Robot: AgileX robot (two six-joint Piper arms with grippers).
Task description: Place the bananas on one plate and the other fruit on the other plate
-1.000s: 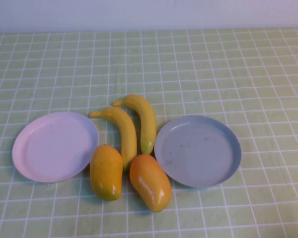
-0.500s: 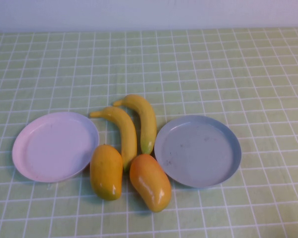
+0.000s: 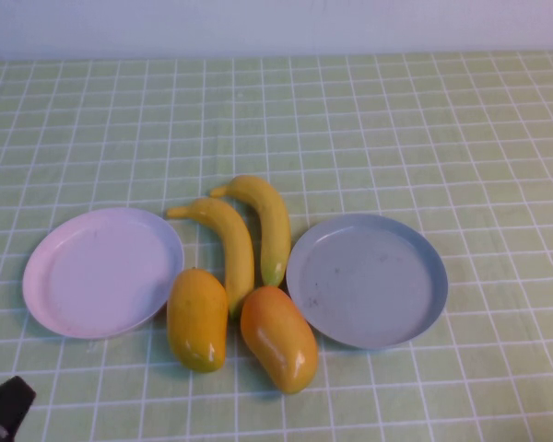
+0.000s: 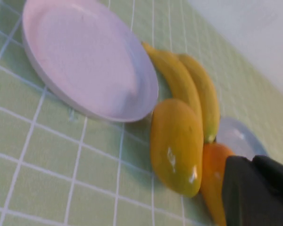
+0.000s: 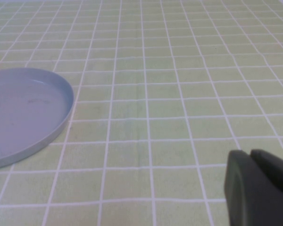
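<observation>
Two bananas side by side between pink plate and grey plate; two mangoes just nearer. Left gripper at near-left corner, right gripper beyond grey plate; fingers shut on nothing for both.

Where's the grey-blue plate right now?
In the high view the grey-blue plate sits right of centre on the checked cloth, nothing on it, just right of the bananas and the redder mango.
</observation>
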